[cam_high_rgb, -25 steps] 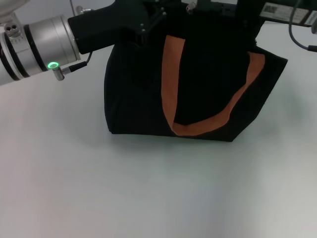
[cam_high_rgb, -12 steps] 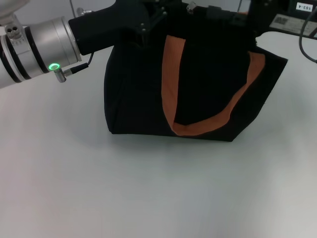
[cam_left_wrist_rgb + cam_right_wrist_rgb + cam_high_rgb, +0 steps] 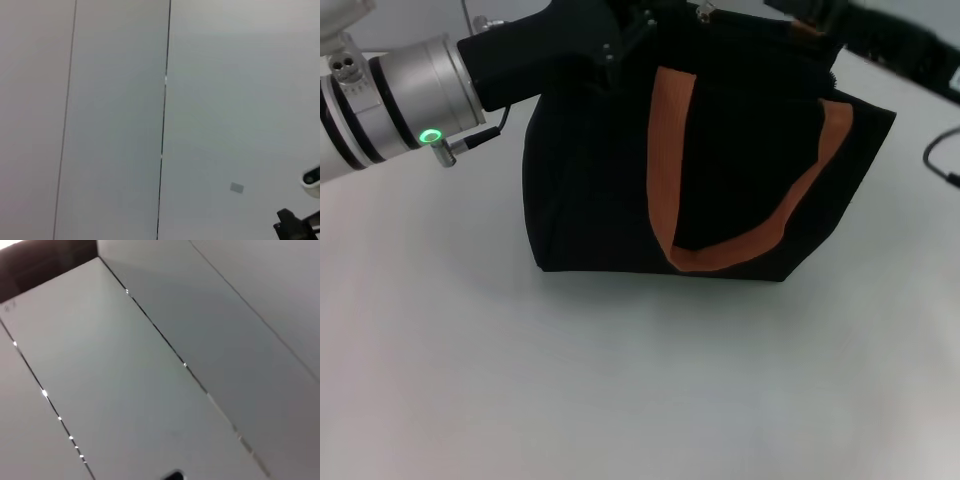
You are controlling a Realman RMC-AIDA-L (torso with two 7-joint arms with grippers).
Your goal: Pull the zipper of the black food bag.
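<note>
Black food bag point(image 3: 620, 180) top has shifted slightly as right gripper point(image 3: 820, 18) swept rightward, left gripper point(image 3: 620, 30) steadying; we cannot tell either grip, zipper probably not travelling.

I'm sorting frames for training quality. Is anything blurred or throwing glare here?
Head view: the right arm at the top right corner is smeared by motion blur; the black food bag is sharp, casting a soft shadow on the table. Right wrist view: small glints along panel seams.

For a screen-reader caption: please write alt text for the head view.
A black food bag with an orange-brown strap handle stands on a white table. The left gripper reaches to its top left edge; the right gripper is at its top right.
</note>
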